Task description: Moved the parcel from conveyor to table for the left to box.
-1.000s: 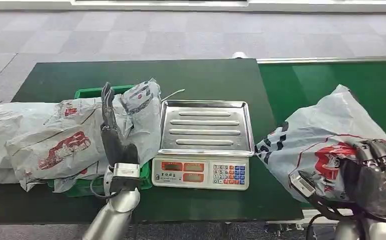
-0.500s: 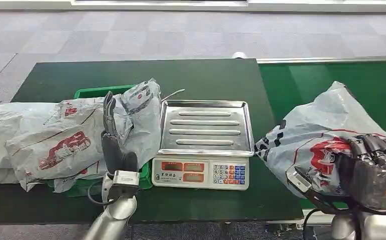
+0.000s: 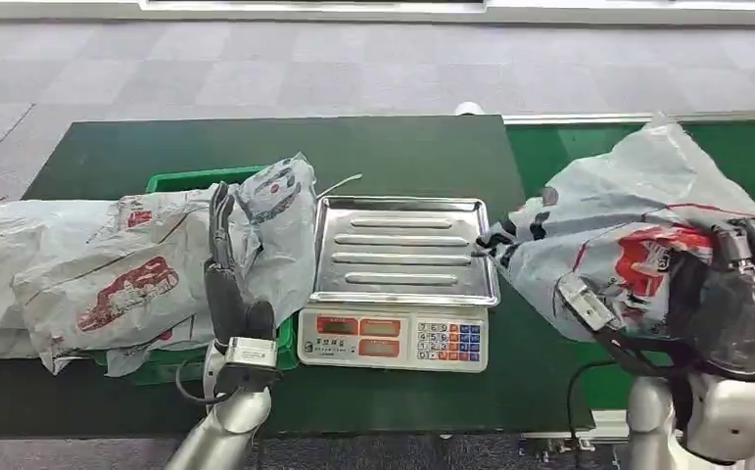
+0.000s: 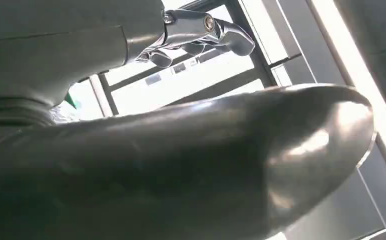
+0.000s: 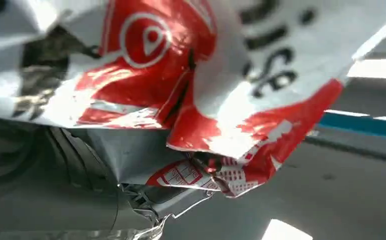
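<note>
1. Grey carpet tiles lie behind a dark green worktop (image 3: 402,147), and a brighter green conveyor (image 3: 745,147) runs beside it.
2. The right hand (image 3: 735,294) is clamped on the parcel (image 3: 608,225). It holds the parcel up in the air, still mostly over the conveyor, with its left end reaching towards the scale (image 3: 401,284).
3. I think the carry has only just begun. Next the parcel needs to go across and down onto the worktop.
4. The left hand (image 3: 226,264) stands up with its fingers straight and apart. It holds nothing and waits by the green box (image 3: 182,181).
5. The parcel is a soft, crinkly grey plastic bag with red and black print.
6. The scale has a shiny metal tray with ridges.
7. More grey bags (image 3: 89,274) are piled on the box.
</note>
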`<action>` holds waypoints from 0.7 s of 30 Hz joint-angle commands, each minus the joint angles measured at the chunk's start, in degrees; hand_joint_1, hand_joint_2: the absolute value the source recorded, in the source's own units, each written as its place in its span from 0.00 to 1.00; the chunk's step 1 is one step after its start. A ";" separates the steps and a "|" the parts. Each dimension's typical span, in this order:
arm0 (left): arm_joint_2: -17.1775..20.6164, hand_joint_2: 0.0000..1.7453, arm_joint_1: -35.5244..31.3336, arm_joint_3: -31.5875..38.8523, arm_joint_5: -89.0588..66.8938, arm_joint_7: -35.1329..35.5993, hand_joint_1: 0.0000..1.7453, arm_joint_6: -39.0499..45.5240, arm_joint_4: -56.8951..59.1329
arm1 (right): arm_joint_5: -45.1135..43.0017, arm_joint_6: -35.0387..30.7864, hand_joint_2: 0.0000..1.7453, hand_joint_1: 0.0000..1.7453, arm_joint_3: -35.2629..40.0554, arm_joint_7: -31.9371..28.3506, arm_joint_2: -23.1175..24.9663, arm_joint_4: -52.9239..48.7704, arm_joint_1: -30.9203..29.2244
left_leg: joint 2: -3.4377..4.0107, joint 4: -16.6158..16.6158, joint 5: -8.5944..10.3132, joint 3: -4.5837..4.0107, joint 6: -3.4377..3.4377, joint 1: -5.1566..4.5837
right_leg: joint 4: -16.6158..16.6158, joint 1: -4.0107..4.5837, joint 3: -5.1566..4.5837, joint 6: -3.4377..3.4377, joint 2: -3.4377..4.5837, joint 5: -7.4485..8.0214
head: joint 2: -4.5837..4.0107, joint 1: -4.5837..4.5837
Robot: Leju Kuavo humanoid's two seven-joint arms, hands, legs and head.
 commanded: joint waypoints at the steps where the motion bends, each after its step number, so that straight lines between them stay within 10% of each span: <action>1: 1.41 0.00 -1.59 -2.62 0.45 0.19 0.00 0.83 3.62 | -4.62 -0.11 1.00 1.00 24.05 11.76 -3.93 6.94 -2.28 | 0.55 -0.17 -0.02 0.23 -0.02 -0.01 | -0.12 -0.01 0.00 -0.08 0.59 0.14 | -0.02 0.00; 15: 1.41 0.00 -1.59 -2.62 0.45 0.19 0.00 0.83 3.62 | -4.62 -0.11 1.00 1.00 24.05 11.76 -3.93 6.94 -2.28 | 0.08 -0.08 0.01 0.11 -0.02 0.02 | -0.08 0.03 -0.02 -0.07 0.13 0.01 | -0.02 -0.02; 19: 0.81 0.00 -1.60 -3.30 1.07 0.19 0.00 1.89 4.39 | -8.89 -0.11 1.00 1.00 22.99 8.38 -1.40 8.75 1.74 | -0.02 -0.18 0.04 0.19 -0.03 0.06 | -0.19 0.07 0.11 -0.09 0.03 0.01 | -0.02 -0.02; 21: 0.98 0.00 0.18 -3.70 2.74 0.19 0.00 1.94 1.67 | -22.49 -0.11 1.00 1.00 18.54 -4.65 5.47 9.96 7.19 | 0.00 -0.17 0.02 0.21 -0.04 0.05 | -0.18 0.05 0.11 -0.09 0.05 -0.01 | 0.00 -0.02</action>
